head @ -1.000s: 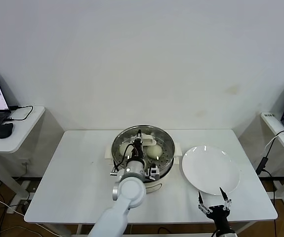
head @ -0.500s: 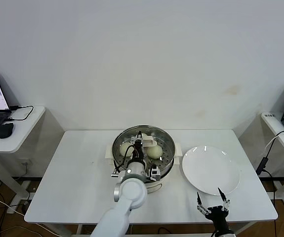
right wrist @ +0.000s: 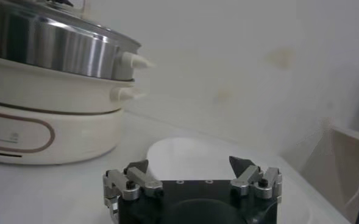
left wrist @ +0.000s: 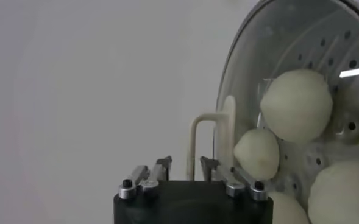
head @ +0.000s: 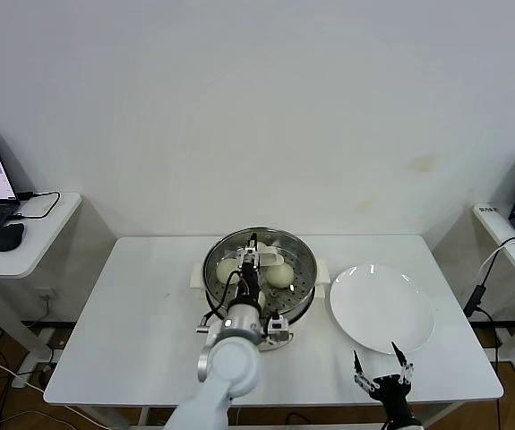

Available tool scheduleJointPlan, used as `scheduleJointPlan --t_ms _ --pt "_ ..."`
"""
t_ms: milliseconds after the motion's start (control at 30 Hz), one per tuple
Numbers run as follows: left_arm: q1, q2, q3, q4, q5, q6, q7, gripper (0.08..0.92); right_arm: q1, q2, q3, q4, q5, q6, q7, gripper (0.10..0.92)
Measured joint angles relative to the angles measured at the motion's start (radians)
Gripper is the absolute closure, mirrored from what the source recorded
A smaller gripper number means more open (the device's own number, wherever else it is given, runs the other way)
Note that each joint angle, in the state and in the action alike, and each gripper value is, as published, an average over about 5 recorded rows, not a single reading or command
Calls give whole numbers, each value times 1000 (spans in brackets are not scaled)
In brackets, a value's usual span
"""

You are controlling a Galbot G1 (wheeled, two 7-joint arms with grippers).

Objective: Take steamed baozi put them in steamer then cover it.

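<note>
A: Left gripper (head: 255, 263) first — what is it doing?

B: Its jaws stand apart, one on each side of the cover's handle (left wrist: 211, 141), holding nothing. The left wrist view shows the gap; from the head the arm hides most of it.

A: And under it?

B: The cover (head: 297, 252) lies on the steamer (head: 303, 305), right below the gripper. Through the glass the wrist view shows baozi (left wrist: 296, 105) on the holed tray — at least three. The head view shows only two in full, one each side of the gripper.

A: The arm?

B: The left arm reaches forward over the near rim of the steamer.

A: The other one?

B: Right gripper (head: 381, 373) hangs low at the table's (head: 132, 313) near edge, jaws spread wide and empty. The plate (head: 381, 306) lies just beyond it, with the steamer further off to its left.
</note>
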Motion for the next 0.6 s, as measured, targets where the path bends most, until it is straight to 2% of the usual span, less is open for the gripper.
scheduleJointPlan --t_ms 133,233,433,600 --pt "53 28 -5 -70 -43 -9 -29 253 -7 -1 -3 6 -1 3 0 203" --pt "107 55 -22 -135 -102 -23 -62 195 -13 -5 -4 11 0 7 -1 202" --pt "261 118 -92 -269 -352 -105 -202 177 -24 -14 -5 23 10 11 -4 203" --pt "411 154 -208 -325 -673 -264 -303 177 -40 -27 -19 42 25 -3 -6 202"
